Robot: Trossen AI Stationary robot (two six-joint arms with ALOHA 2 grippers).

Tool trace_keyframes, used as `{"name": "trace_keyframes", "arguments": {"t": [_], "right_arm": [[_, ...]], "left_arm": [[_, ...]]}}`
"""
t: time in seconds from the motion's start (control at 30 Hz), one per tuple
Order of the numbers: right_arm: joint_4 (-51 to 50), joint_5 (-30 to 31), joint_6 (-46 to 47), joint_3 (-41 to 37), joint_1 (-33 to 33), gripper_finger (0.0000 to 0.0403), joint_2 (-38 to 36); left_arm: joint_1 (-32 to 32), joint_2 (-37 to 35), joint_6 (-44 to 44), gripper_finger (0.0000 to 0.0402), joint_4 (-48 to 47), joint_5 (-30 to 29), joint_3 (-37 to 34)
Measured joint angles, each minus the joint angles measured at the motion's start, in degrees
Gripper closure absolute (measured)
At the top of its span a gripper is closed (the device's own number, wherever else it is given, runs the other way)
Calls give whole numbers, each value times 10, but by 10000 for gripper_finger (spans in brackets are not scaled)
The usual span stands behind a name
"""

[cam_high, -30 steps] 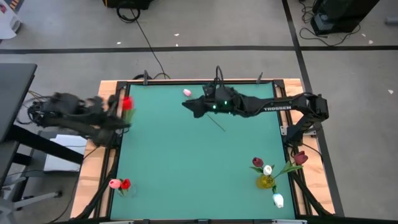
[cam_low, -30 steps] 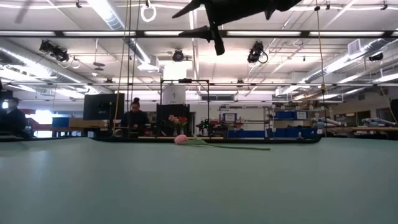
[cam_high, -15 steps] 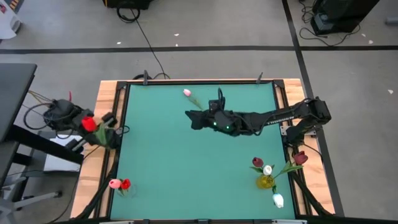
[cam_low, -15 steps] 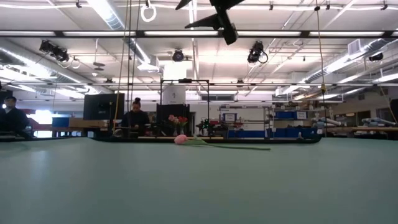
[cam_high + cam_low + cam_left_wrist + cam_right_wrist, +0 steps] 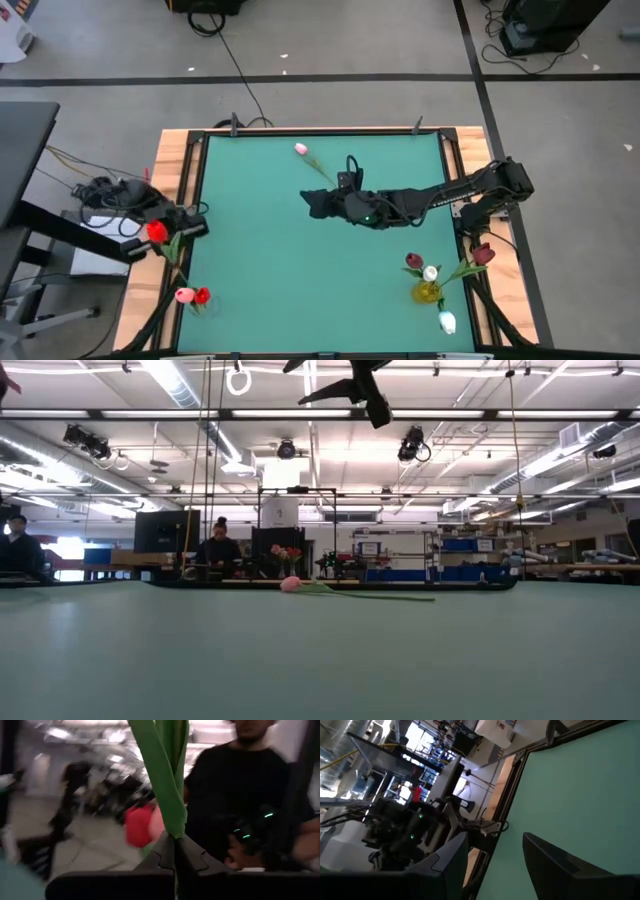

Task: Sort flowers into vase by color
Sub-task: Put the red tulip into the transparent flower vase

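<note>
My left gripper (image 5: 186, 226) hangs over the table's left edge, shut on a red tulip whose head (image 5: 155, 232) sticks out past the wooden rim. My right gripper (image 5: 314, 200) is open and holds nothing, hovering high over the table's middle; it shows at the top of the low view (image 5: 362, 390). A pink tulip (image 5: 301, 150) lies flat on the mat near the far edge (image 5: 291, 584). A vase with a pink and a red flower (image 5: 191, 296) stands at the near left. A yellow vase with maroon and white flowers (image 5: 428, 290) stands at the near right. My left gripper (image 5: 175, 838) pinches the red tulip by its green leaf and stem (image 5: 172, 822) between the two fingertips. The long leaf runs on beyond the fingers. The flower is lifted clear of the table, its red head out to the table's left.
A white tulip (image 5: 447, 322) leans out of the yellow vase toward the near right corner and a maroon one (image 5: 483, 254) leans at the right rim. The wooden frame (image 5: 160, 170) borders the green mat. People sit at benches beyond the far edge (image 5: 217, 545). Open mat lies in the middle.
My left arm has swung the red tulip from the far-left corner toward the near edge, along the table's left rim, staying shut on it. My right gripper has drifted from near the pink tulip toward the table's middle and near edge.
</note>
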Motion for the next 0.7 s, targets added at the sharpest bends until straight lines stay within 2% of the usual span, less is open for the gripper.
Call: {"name": "trace_keyframes", "arguments": {"t": [0.13,0.23,0.4,0.7], "right_arm": [[-23,-2,9,0,-2,206,0],[-33,-14,28,0,-3,206,0],[-37,-16,33,0,-3,206,0],[-37,-48,31,0,-13,206,0]], "left_arm": [[-40,0,-33,401,137,5,-62],[-70,0,-40,401,182,-20,-101],[-97,0,-2,401,180,-40,-113],[-98,1,32,401,167,-42,-101]]}}
